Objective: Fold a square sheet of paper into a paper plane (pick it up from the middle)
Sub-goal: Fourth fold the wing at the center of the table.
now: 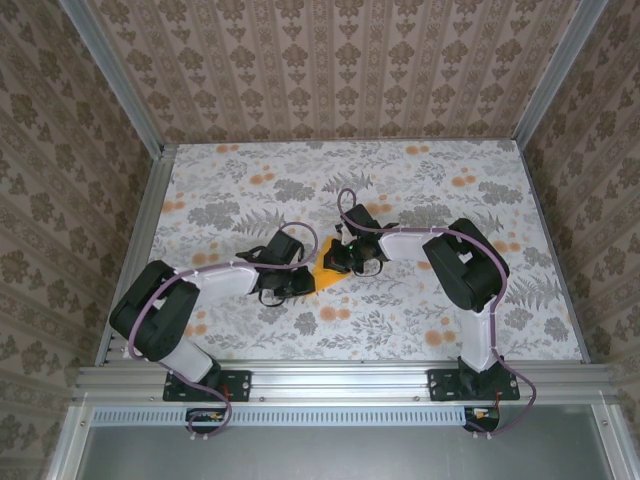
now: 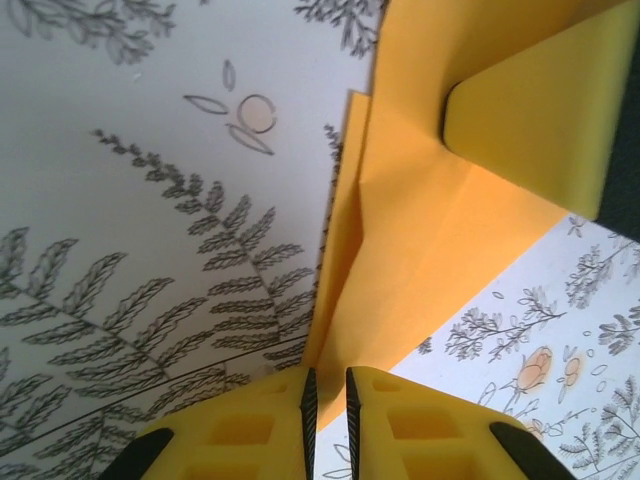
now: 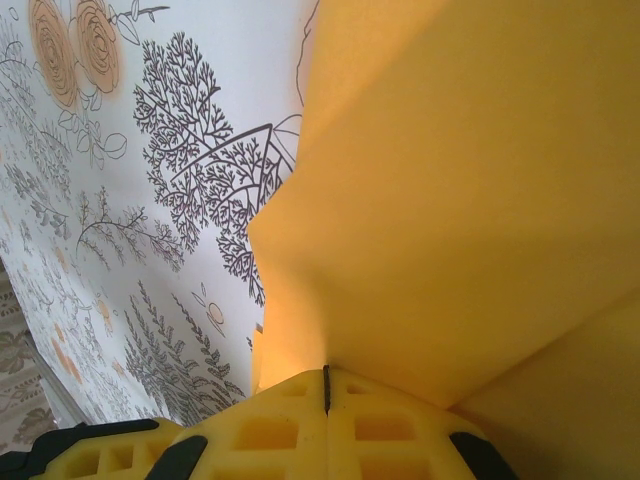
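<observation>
Thin, limp paper (image 2: 430, 250), likely easily creased: left hand (image 2: 327, 395) nearly closed on its near corner, right hand (image 3: 326, 385) clamped shut on another edge; best gripped at creases.

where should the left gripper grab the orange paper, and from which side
Pinch the narrow near corner of the square sheet of paper, coming in edge-on from the left gripper side with one finger on each face. The folded layers overlap there into a stiffer strip, and the right gripper, shut on the sheet's far part, should steady it.
</observation>
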You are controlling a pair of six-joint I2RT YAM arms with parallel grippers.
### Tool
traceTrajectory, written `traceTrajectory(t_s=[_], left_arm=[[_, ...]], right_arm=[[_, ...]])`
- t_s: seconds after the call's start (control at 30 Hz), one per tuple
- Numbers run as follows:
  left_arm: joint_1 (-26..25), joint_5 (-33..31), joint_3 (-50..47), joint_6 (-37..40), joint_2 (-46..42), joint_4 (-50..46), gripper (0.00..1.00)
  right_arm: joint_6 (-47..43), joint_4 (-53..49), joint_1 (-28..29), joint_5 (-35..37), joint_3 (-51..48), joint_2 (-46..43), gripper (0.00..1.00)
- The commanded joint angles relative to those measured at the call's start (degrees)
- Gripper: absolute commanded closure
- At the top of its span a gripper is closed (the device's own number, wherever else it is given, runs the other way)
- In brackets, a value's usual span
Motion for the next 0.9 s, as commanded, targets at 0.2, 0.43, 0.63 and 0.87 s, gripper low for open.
traceTrajectory(t_s=[0.2, 0.43, 0.63, 0.87], left_arm=[[0.11, -1.14, 3.79, 3.05, -0.46, -6.12, 0.80], [-0.61, 0.58, 3.68, 1.57, -2.62, 0.80, 0.81], [-1.65, 3.10, 5.29, 0.58, 2.19, 4.35, 0.86], [-0.87, 2.84, 5.13, -0.17, 5.50, 3.32, 0.86]], right_arm=[[0.39, -5.79, -0.04, 4.22, -0.61, 2.22, 0.98], [0.59, -5.31, -0.11, 4.10, -0.74, 2.36, 0.98], [0.65, -5.22, -0.04, 4.01, -0.88, 2.48, 0.98], [0.61, -5.31, -0.12, 3.93, -0.75, 2.57, 0.98]])
